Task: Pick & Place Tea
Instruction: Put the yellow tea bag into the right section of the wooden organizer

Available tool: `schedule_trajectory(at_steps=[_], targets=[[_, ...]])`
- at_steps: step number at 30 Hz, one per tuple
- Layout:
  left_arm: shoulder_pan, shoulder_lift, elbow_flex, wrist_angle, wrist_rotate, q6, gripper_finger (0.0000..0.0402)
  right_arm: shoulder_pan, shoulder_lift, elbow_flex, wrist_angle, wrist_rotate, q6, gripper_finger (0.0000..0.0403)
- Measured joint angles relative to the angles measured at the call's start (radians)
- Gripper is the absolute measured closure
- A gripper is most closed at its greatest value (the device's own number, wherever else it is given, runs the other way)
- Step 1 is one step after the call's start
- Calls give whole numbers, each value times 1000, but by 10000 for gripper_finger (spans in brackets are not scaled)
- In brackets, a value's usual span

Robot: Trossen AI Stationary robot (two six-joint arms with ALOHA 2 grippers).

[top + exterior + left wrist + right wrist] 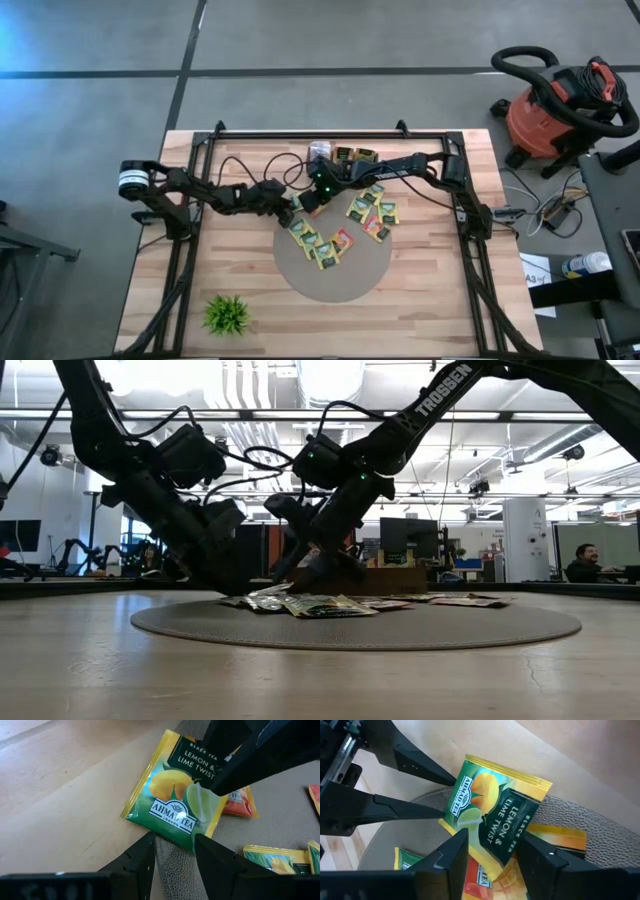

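A yellow-green "Lemon & Lime Twist" tea sachet (175, 800) lies across the far left edge of the round grey mat (335, 280), partly on the wood and partly on an orange sachet (241, 806). My left gripper (175, 842) stands open at the sachet's logo end. My right gripper (492, 842) stands open at the opposite end, with the dark label corner (495, 857) between its fingers. In the high view the two grippers (290, 203) (315, 200) meet head-on and hide part of this sachet. Several more sachets (372, 212) lie spread on the mat. My left gripper's fingertips (451, 784) reach the sachet's logo-end edge (456, 800), slanting down from the table's left; I cannot tell whether they touch it. My right gripper's fingers (462, 840) flank the label corner, slanting down from the right; I cannot tell whether they touch it either.
A box with more tea (345, 155) stands at the far middle of the table. A small green plant (227, 313) sits near the front left corner. Black frame rails (470, 230) run along both sides. Bare wood lies in front of the mat.
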Motion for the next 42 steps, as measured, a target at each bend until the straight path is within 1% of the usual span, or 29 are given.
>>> schedule_trajectory(at_steps=[8, 15, 20, 23, 27, 29, 32, 34, 38, 42], targets=[[0, 0, 0, 14, 0, 3, 262, 0, -1, 0, 15, -7, -39, 323], [0, -19, -1, 29, 4, 14, 262, 1, -39, 0, 27, -7, -168, 384], [-4, -79, -2, 11, 33, 13, 262, -5, -98, 1, -23, -2, -318, 394], [-8, -146, -2, -17, 35, -1, 262, -21, -144, 16, -148, 2, -432, 394], [-8, -253, -3, -40, 24, -48, 262, -60, -229, 57, -369, 11, -565, 394], [-8, -301, -3, -38, 13, -62, 262, -85, -280, 78, -485, 51, -629, 394], [-8, -366, -2, -36, -10, -73, 262, -127, -352, 115, -658, 154, -724, 394], [-8, -399, -2, -36, -32, -78, 262, -167, -387, 136, -762, 185, -770, 394], [-8, -436, -1, -36, -73, -95, 262, -251, -409, 143, -885, 190, -843, 394], [-8, -438, -1, -35, -88, -111, 262, -299, -394, 135, -903, 192, -966, 394]])
